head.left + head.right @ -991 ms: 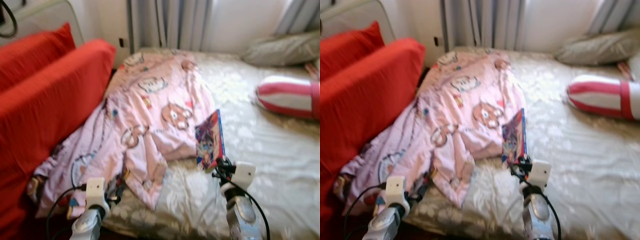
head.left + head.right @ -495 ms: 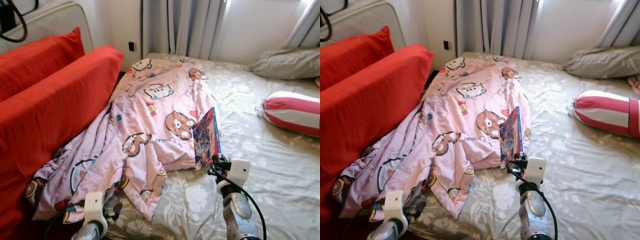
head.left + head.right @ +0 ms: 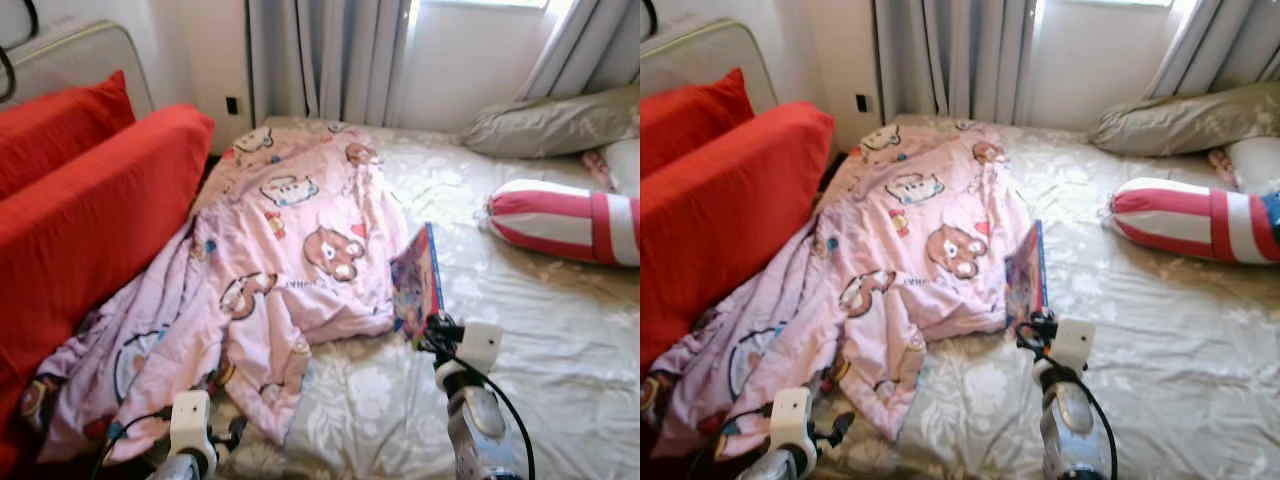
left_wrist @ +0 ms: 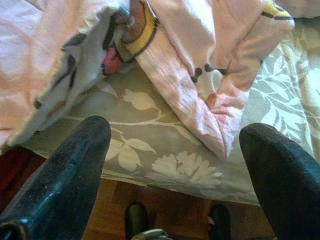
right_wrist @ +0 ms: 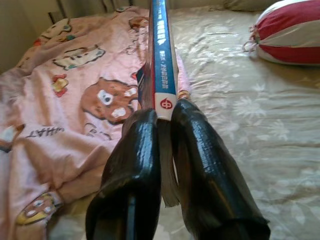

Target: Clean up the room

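My right gripper (image 3: 432,333) is shut on a thin book (image 3: 417,282) with a blue spine and a colourful cover, held upright on its edge above the bed. In the right wrist view the book (image 5: 162,55) stands clamped between the two black fingers (image 5: 135,155). It hangs beside the edge of a pink cartoon-print blanket (image 3: 290,240) that lies crumpled over the bed's left half. My left gripper (image 4: 175,165) is open, low at the bed's near corner, over the blanket's hanging corner (image 4: 200,100) and the wooden floor.
The bed has a beige floral sheet (image 3: 540,330). A red-and-white striped bolster (image 3: 560,220) and a grey pillow (image 3: 550,120) lie at the far right. Red cushions (image 3: 80,220) of a sofa stand along the left. Curtains (image 3: 330,60) hang behind.
The camera has shifted, so the whole scene sits differently. The book stays clamped upright in my right gripper. The left arm stays low at the bed's corner.
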